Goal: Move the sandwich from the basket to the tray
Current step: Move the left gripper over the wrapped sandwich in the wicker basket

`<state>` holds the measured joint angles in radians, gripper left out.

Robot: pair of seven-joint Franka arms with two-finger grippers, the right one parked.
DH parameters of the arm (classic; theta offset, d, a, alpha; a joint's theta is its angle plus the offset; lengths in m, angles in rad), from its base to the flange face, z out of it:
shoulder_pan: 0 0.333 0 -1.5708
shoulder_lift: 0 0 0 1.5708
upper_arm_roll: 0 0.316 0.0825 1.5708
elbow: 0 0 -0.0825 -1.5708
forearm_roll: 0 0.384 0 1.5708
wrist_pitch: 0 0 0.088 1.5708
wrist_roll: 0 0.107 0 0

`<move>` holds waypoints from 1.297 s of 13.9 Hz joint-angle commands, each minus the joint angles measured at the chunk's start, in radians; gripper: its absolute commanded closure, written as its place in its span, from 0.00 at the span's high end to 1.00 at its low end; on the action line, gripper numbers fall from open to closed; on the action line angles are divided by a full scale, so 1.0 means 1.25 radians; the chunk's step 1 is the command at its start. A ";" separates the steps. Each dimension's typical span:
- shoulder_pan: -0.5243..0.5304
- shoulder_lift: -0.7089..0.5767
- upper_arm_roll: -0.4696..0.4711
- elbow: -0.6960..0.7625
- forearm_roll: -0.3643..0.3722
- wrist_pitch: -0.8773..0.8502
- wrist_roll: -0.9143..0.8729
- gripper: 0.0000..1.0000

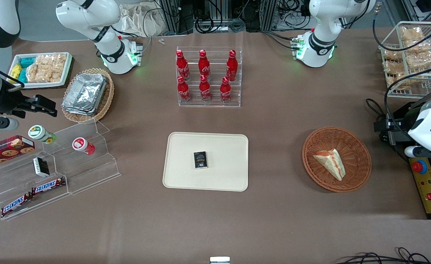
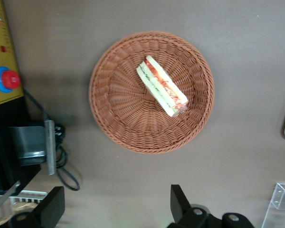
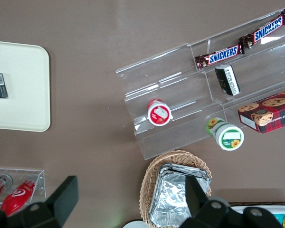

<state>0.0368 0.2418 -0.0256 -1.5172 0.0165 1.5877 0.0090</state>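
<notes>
Brown tabletop. Sandwich [image 2: 161,86] lies in basket [image 2: 109,90], tray [image 1: 186,146] well apart. Gripper [image 2: 118,204] high above basket, fingers wide, empty. Prob light, soft, squashy; grip across bread faces mid-wedge, gentle squeeze.

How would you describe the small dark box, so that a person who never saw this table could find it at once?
Find the large cream tray in the table's middle, nearer to the front camera than the rack of red bottles. The small dark box lies flat near its centre, the only thing on it. The sandwich is in the basket, with the open gripper above.
</notes>
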 commanded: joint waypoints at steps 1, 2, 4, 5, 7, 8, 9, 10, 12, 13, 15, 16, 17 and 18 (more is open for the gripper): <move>-0.009 0.029 0.002 -0.033 -0.022 0.046 -0.032 1.00; -0.009 0.020 -0.009 -0.083 -0.021 0.087 -0.065 1.00; -0.009 -0.006 -0.020 -0.180 -0.016 0.181 -0.119 1.00; -0.009 -0.019 -0.036 -0.228 -0.016 0.235 -0.176 1.00; -0.009 -0.025 -0.051 -0.298 -0.014 0.330 -0.315 1.00; -0.009 -0.024 -0.063 -0.320 -0.014 0.365 -0.354 1.00; -0.007 -0.020 -0.067 -0.338 -0.014 0.397 -0.408 1.00; -0.007 -0.017 -0.067 -0.364 -0.014 0.444 -0.463 1.00; -0.007 -0.009 -0.067 -0.425 -0.011 0.555 -0.509 1.00; -0.005 0.004 -0.067 -0.439 -0.012 0.583 -0.522 1.00; 0.001 0.026 -0.065 -0.442 -0.014 0.606 -0.529 1.00; 0.001 0.040 -0.064 -0.442 -0.016 0.621 -0.536 1.00; 0.002 0.054 -0.064 -0.440 -0.016 0.643 -0.560 1.00; 0.002 0.064 -0.064 -0.439 -0.016 0.667 -0.590 1.00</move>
<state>0.0368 0.3042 -0.1037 -2.0608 0.0022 2.3679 -0.6679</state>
